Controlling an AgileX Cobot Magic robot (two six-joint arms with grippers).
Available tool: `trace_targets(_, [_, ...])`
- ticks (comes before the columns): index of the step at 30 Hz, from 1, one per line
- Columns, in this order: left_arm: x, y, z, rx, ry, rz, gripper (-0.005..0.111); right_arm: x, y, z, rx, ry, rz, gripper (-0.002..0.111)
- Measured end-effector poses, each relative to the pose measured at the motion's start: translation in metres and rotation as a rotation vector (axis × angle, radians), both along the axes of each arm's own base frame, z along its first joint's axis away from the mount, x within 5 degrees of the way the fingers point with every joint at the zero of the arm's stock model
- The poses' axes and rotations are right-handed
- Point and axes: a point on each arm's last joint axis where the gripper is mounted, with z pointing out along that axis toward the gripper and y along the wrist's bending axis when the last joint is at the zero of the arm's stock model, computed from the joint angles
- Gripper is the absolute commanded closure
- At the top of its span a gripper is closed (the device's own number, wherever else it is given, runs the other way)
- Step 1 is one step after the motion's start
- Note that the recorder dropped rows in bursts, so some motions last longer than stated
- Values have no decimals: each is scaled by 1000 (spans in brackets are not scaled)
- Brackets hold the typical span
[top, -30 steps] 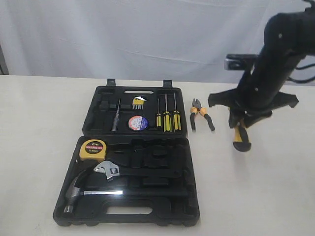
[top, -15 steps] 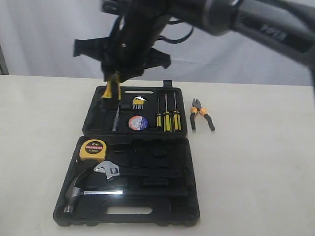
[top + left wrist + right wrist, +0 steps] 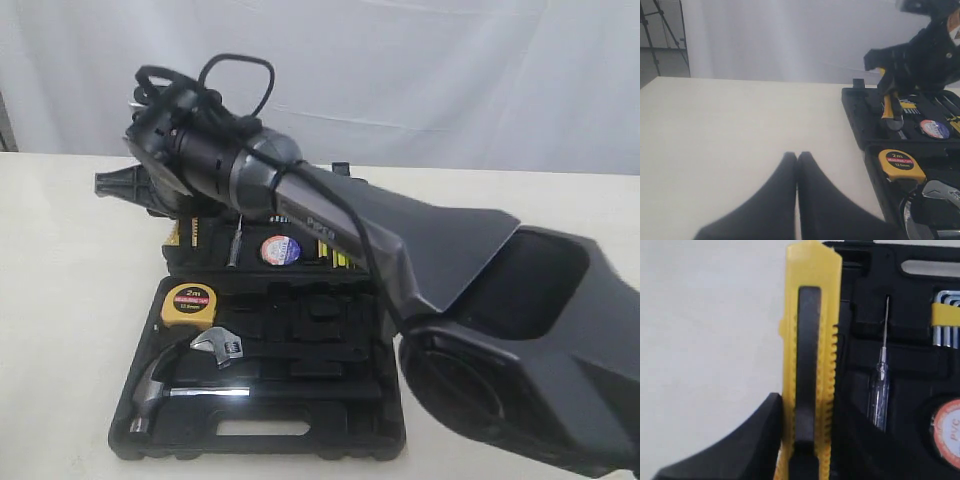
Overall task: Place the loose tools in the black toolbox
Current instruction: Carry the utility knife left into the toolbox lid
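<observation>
Right jaws, clamped on utility knife (image 3: 810, 340), have swung from right of black toolbox (image 3: 330, 440) across to left edge of its far half. Knife slot probably just under jaws; lowering and release seem next. Left jaws closed, empty, over bare surface (image 3: 715, 150).

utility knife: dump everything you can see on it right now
The utility knife has a yellow, plastic-looking body with a black centre strip and a toothed edge; no blade shows. The right gripper clamps one end in its black jaws. It hangs steeply, free end down, over the far half of the black toolbox, at its side edge. Contact with the box is unclear.
</observation>
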Motion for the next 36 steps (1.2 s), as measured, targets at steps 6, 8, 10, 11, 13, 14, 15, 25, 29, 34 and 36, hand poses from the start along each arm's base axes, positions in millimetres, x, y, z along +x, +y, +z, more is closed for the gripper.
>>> trace_targets(6, [0,0,0,0,0,0,107,13,4,-30,-13,-31,13,109])
trace_targets(8, [0,0,0,0,0,0,107,16,4,-35,-17,-46,9,109])
trace_targets(10, [0,0,0,0,0,0,107,18,1,-38,-34,-61,-7,109])
trace_targets(11, [0,0,0,0,0,0,107,18,0,-38,-40,-69,-14,109])
trace_targets(13, [0,0,0,0,0,0,107,20,-1,-37,-50,-94,-25,109])
trace_targets(14, [0,0,0,0,0,0,107,21,-2,-36,-55,-110,-25,109])
trace_targets(15, [0,0,0,0,0,0,107,22,-2,-34,-56,-128,-21,109])
trace_targets(25, [0,0,0,0,0,0,107,28,-1,-43,-88,-183,-3,109])
trace_targets(29, [0,0,0,0,0,0,107,28,-2,-59,-102,-156,-4,109])
trace_targets(34, [0,0,0,0,0,0,107,28,-3,-62,-113,-142,-11,108])
trace_targets(36, [0,0,0,0,0,0,107,28,-2,-62,-115,-141,-7,105])
